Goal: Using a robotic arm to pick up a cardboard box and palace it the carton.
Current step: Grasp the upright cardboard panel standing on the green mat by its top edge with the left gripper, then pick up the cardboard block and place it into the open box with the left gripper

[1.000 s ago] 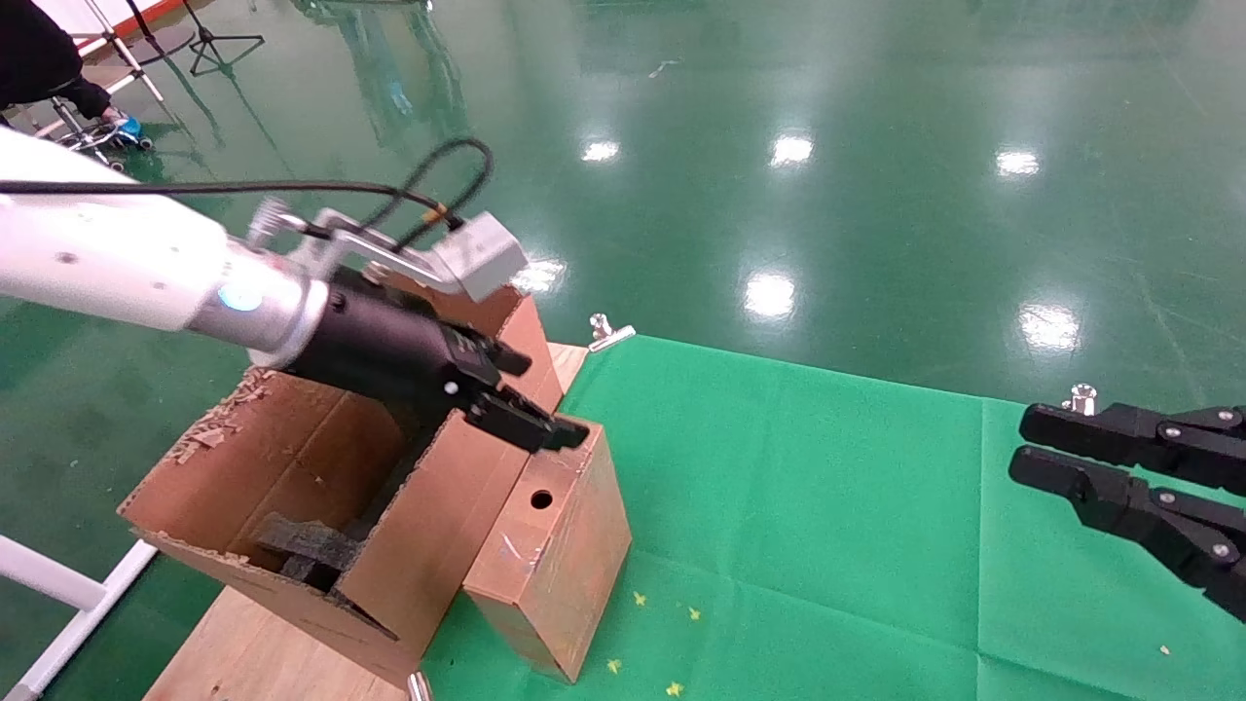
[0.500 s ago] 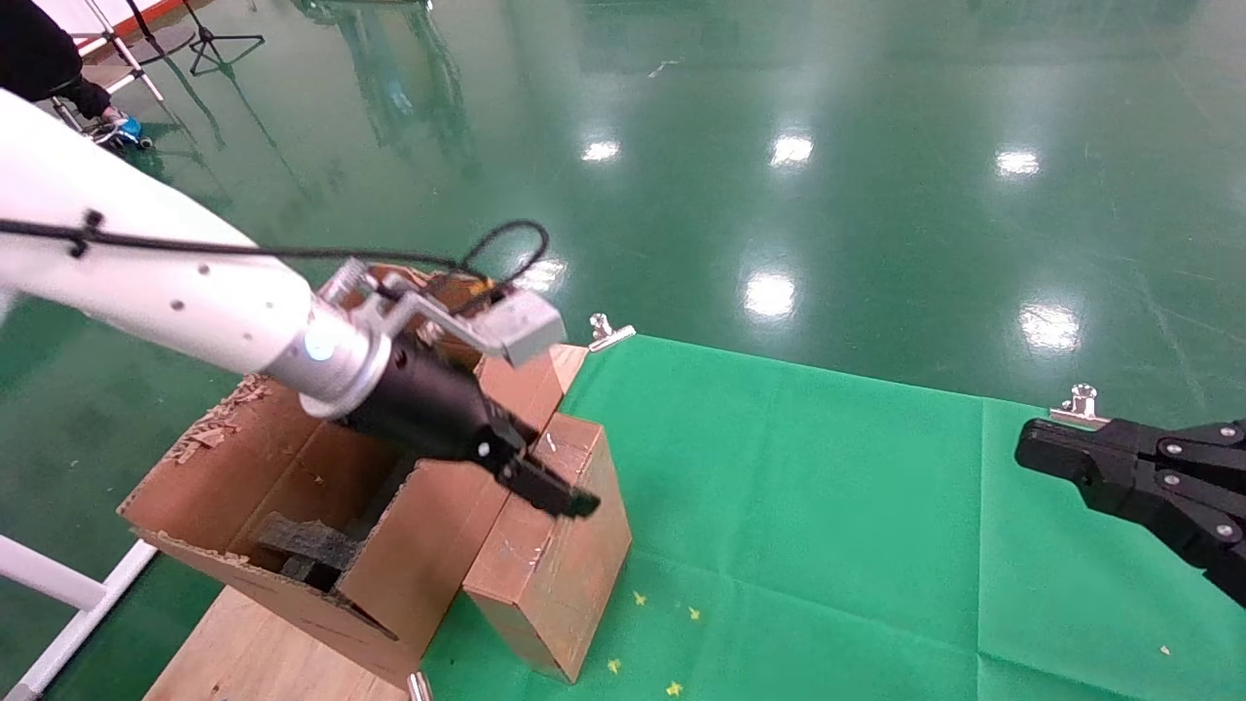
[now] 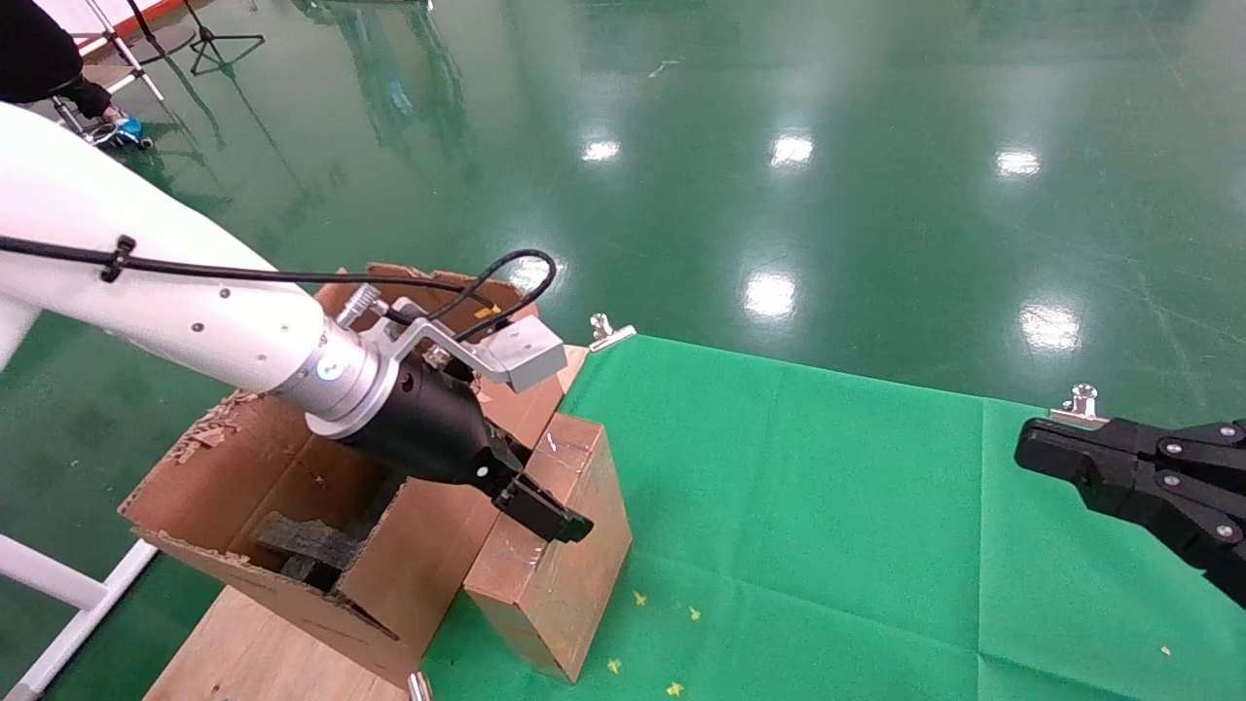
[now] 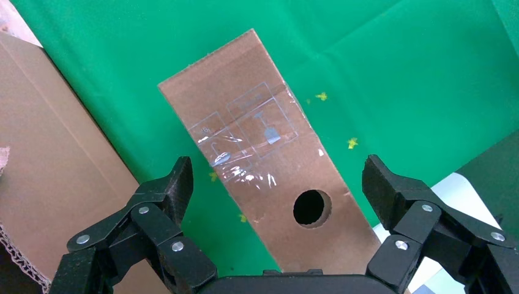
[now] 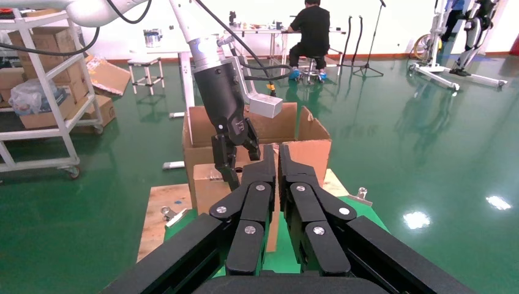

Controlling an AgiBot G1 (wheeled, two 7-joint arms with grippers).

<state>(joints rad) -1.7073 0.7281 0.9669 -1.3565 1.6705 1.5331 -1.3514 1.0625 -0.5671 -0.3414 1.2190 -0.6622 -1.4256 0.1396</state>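
The small cardboard box (image 3: pixel 569 574) stands on the green cloth, beside the carton (image 3: pixel 428 555). Its taped top has a round hole (image 4: pixel 312 208). My left gripper (image 3: pixel 545 511) hangs just over the box top. It is open, with one finger on each side of the box in the left wrist view (image 4: pixel 278 177), and it is not touching the box. The carton's flaps stand up, and black foam (image 3: pixel 302 545) lies inside. My right gripper (image 3: pixel 1032 453) is shut and empty over the right of the cloth; it also shows in the right wrist view (image 5: pixel 273 150).
The green cloth (image 3: pixel 827 506) is held by metal clips (image 3: pixel 608 331) at its edges. The carton rests on a wooden board (image 3: pixel 253 652). A white frame bar (image 3: pixel 58 604) lies at the left. Shelves with boxes (image 5: pixel 43 73) and a seated person (image 5: pixel 315 33) are far off.
My left gripper has come down from higher up to just over the small box. My right gripper's fingers have closed together.
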